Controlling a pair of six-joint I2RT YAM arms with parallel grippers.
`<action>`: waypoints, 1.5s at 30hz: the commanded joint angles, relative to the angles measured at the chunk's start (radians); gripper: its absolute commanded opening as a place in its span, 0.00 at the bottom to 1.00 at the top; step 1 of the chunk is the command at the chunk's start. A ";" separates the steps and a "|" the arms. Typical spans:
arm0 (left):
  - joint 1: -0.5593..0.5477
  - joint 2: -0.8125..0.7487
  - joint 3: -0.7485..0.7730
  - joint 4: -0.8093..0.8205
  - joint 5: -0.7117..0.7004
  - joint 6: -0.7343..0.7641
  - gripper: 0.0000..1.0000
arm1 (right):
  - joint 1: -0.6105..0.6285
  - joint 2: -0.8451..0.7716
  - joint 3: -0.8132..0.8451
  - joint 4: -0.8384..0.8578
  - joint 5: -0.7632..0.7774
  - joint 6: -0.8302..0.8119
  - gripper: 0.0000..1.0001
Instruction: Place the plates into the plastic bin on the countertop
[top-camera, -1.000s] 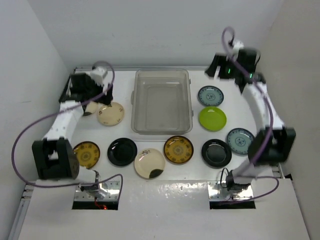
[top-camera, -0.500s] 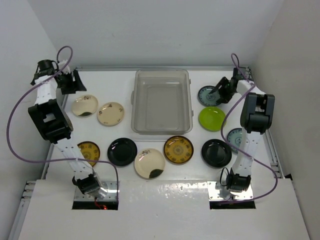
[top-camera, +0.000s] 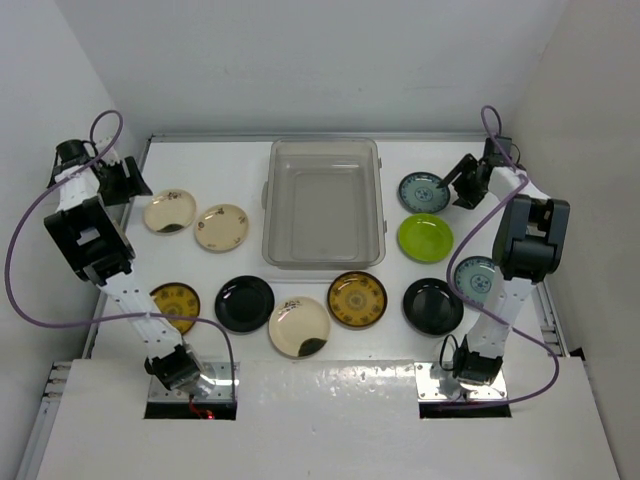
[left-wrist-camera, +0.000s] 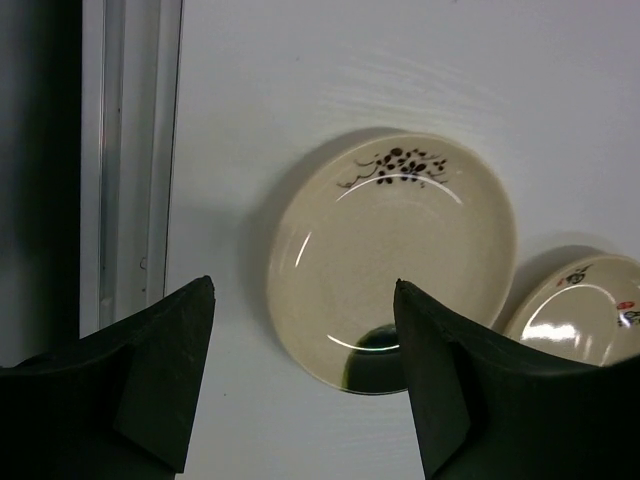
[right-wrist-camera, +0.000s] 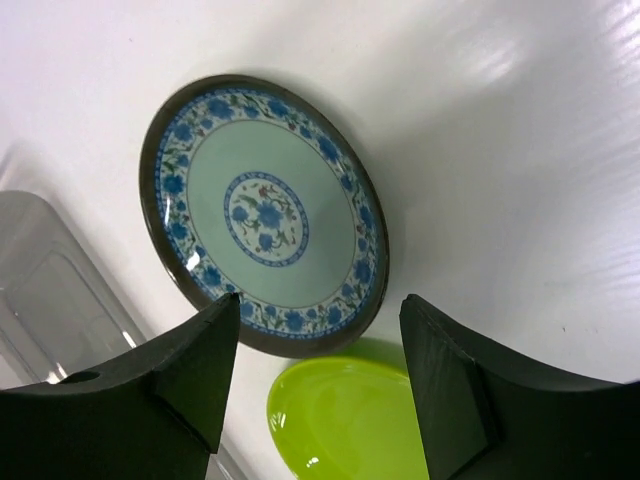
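Observation:
The clear plastic bin (top-camera: 322, 203) stands empty at the middle back of the white countertop (top-camera: 330, 360). Ten plates lie around it. My left gripper (top-camera: 128, 180) is open and empty, over the left edge beside a cream plate with a dark blotch (top-camera: 170, 211); in the left wrist view that plate (left-wrist-camera: 395, 255) lies ahead of my open left gripper (left-wrist-camera: 303, 283). My right gripper (top-camera: 462, 182) is open and empty beside a blue-teal plate (top-camera: 423, 191). The right wrist view shows this plate (right-wrist-camera: 265, 215) and a lime green plate (right-wrist-camera: 350, 420) below my right gripper (right-wrist-camera: 320, 300).
A second cream plate (top-camera: 221, 227) lies right of the first. The front row holds yellow-brown (top-camera: 174, 305), black (top-camera: 244, 303), cream blotched (top-camera: 299, 326), yellow-brown (top-camera: 357, 298) and black (top-camera: 433, 305) plates. Another blue-teal plate (top-camera: 474, 278) sits partly behind the right arm. A metal rail (left-wrist-camera: 130, 150) edges the left side.
Both arms have swung into new poses: the left gripper now hangs lower by the cream plate, the right gripper has shifted right of the blue-teal plate. No plate has moved.

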 joint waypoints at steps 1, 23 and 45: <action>0.027 0.021 -0.031 0.011 0.011 0.038 0.74 | -0.021 -0.010 0.015 0.081 -0.023 0.012 0.65; 0.056 0.065 -0.207 0.011 0.121 0.090 0.68 | 0.025 0.177 0.009 0.283 -0.131 0.104 0.46; 0.056 0.028 -0.258 0.011 0.170 0.090 0.67 | 0.067 0.048 -0.015 0.504 -0.120 0.240 0.00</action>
